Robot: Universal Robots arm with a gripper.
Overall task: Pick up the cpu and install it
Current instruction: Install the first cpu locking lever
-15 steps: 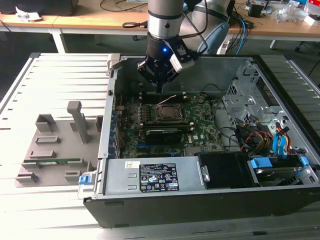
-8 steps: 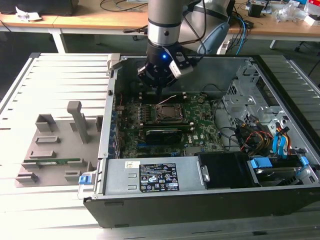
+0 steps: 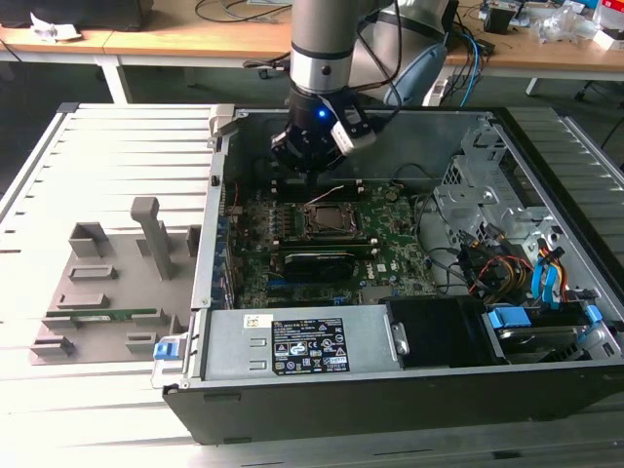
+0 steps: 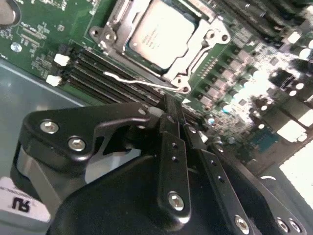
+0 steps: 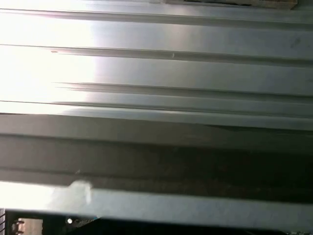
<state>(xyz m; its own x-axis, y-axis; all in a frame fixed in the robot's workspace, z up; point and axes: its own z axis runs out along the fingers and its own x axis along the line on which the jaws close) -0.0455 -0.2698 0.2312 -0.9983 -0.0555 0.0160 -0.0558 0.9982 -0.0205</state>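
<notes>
Hovering just behind the socket [image 3: 326, 220] inside the case [image 3: 409, 380], my gripper [image 3: 310, 164] has its fingers [image 4: 172, 128] pressed together on nothing, and the cpu [image 4: 161, 33] already lies in that socket, so I judge any lift should go straight up, clear of the lever [image 4: 142, 82].

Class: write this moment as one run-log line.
cpu: seated in socket | gripper: empty, above motherboard | case: open

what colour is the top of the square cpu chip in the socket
Pale silver-grey metal top on the cpu, clearest in the second wrist view.
</notes>
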